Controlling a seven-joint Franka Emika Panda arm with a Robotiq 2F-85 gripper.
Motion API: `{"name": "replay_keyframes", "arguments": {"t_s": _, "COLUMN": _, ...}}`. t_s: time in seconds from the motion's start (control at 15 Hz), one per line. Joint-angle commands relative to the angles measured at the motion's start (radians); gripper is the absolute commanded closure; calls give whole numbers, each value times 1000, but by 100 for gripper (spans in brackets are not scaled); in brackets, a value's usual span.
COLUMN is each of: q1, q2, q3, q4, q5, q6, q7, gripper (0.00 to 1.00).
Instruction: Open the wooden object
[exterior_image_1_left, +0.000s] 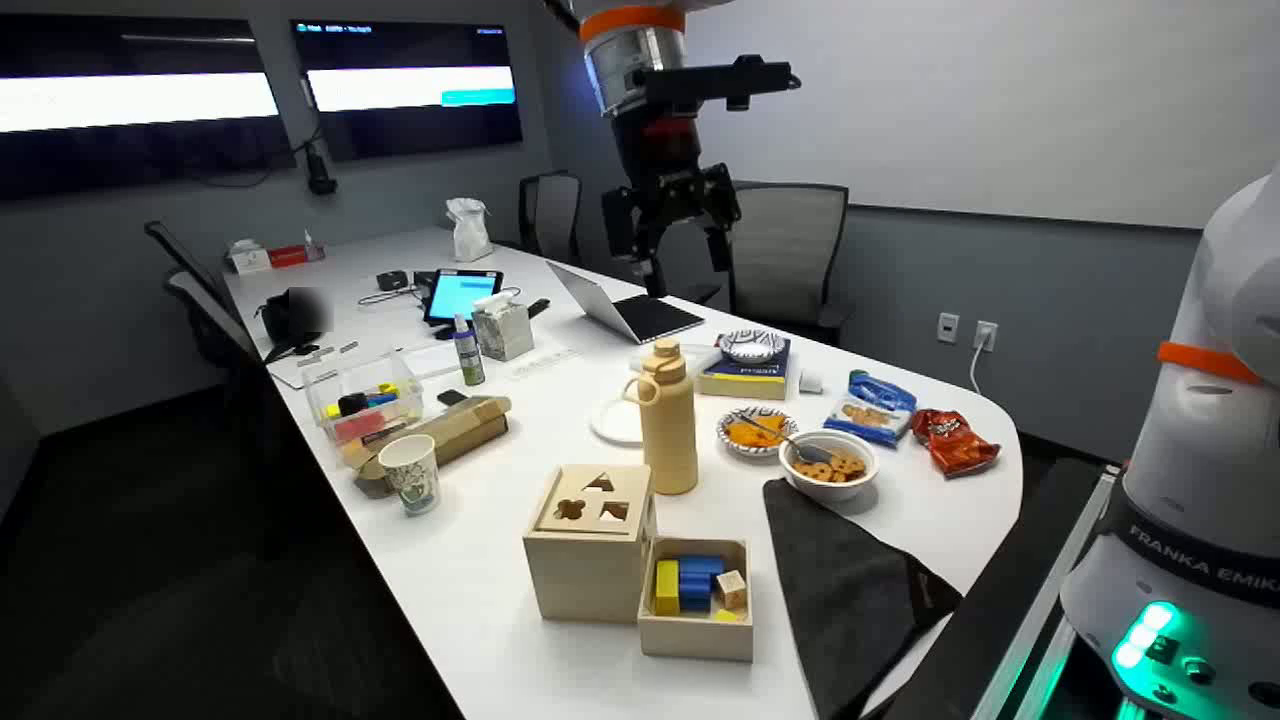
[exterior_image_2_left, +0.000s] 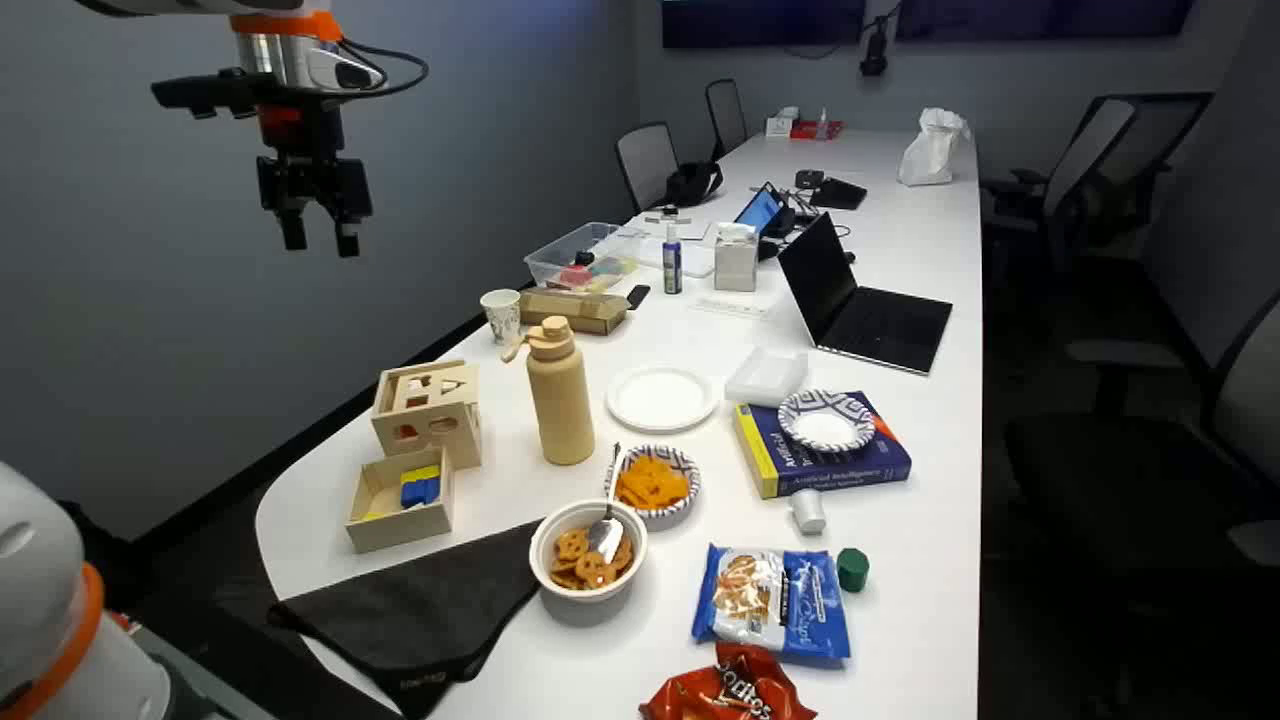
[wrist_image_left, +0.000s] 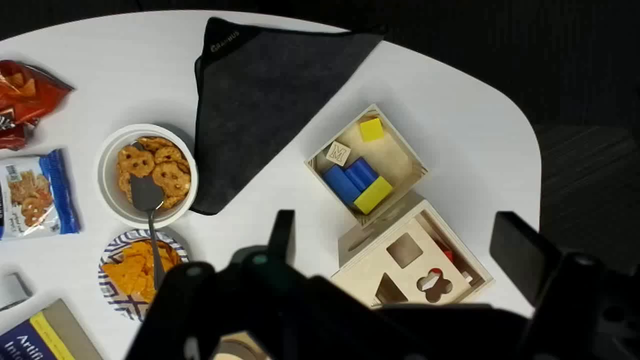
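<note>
Cube box of pale wood (exterior_image_1_left: 585, 580), standing on the smooth white worktop (exterior_image_2_left: 930, 520) near an upright beige bottle with a loop handle (exterior_image_1_left: 668, 430) and separate from it. The box's top panel (wrist_image_left: 367, 275) is pierced by square, triangular and four-lobed holes; along one edge an uncovered strip exposes red and pale pieces (wrist_image_left: 446, 253) inside, and one side wall shows rounded openings. Beside it, farther from the bottle, sits a smaller open-topped wooden box (exterior_image_1_left: 697, 642) holding blue and yellow blocks (wrist_image_left: 342, 184) and a plain lettered cube (wrist_image_left: 338, 153); whether the two boxes touch cannot be told. Black fingers (wrist_image_left: 522, 255), spaced apart, are raised higher than the bottle. The worktop's rounded end lies near the bottle. Also near the bottle are a patterned paper bowl (wrist_image_left: 112, 299) of orange chips (wrist_image_left: 132, 267) and a dark grey cloth (wrist_image_left: 270, 110); an open laptop with a dark base (exterior_image_2_left: 885, 325) lies well apart from it. Well away from the bottle, both exterior views show grey walls (exterior_image_2_left: 480, 150), wall-mounted screens (exterior_image_1_left: 405, 125), mesh-backed chairs (exterior_image_1_left: 790, 245) and a dark floor (exterior_image_1_left: 200, 600).
</note>
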Motion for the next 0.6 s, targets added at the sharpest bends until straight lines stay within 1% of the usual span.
{"name": "replay_keyframes", "arguments": {"t_s": 0.0, "q1": 14, "q2": 1, "q3": -13, "q4": 1, "q5": -3, "q6": -1, "q7": 2, "gripper": 0}}
{"name": "replay_keyframes", "arguments": {"t_s": 0.27, "q1": 9, "q2": 69, "q3": -9, "q4": 8, "q5": -9, "q6": 64, "q7": 59, "gripper": 0}}
{"name": "replay_keyframes", "arguments": {"t_s": 0.53, "q1": 25, "q2": 146, "q3": -4, "q4": -7, "q5": 12, "q6": 190, "q7": 131, "gripper": 0}}
